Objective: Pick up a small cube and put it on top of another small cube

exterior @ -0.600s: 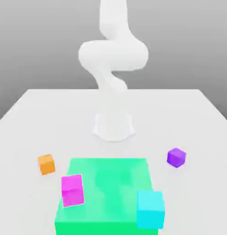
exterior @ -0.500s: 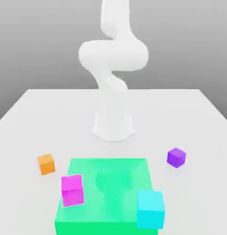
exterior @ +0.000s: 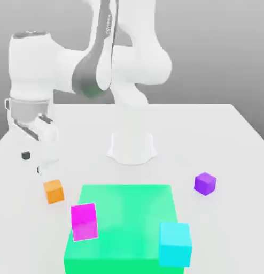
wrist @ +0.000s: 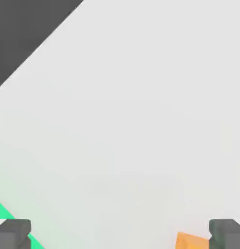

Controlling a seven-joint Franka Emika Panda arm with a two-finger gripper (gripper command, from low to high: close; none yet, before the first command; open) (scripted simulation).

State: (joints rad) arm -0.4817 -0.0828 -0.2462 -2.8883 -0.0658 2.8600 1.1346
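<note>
Gripper (exterior: 33, 162) hanging over the white table (exterior: 230, 144) at the exterior view's left, fingers spread wide apart and holding nothing. Dark fingertips (exterior: 25, 155) just above and behind the small orange cube (exterior: 54, 191), not touching it. From the hand view, orange cube (wrist: 191, 241) resting close beside one fingertip (wrist: 227, 232), well off from the other, not centred between the two. Orange cube on the bare table, just beside the green mat (exterior: 134, 203), near the larger magenta cube (exterior: 84, 221). Small purple cube (exterior: 204, 183) on the table at the exterior view's right, well apart from the orange one. Larger cyan cube (exterior: 175, 244) on the mat's near corner.
</note>
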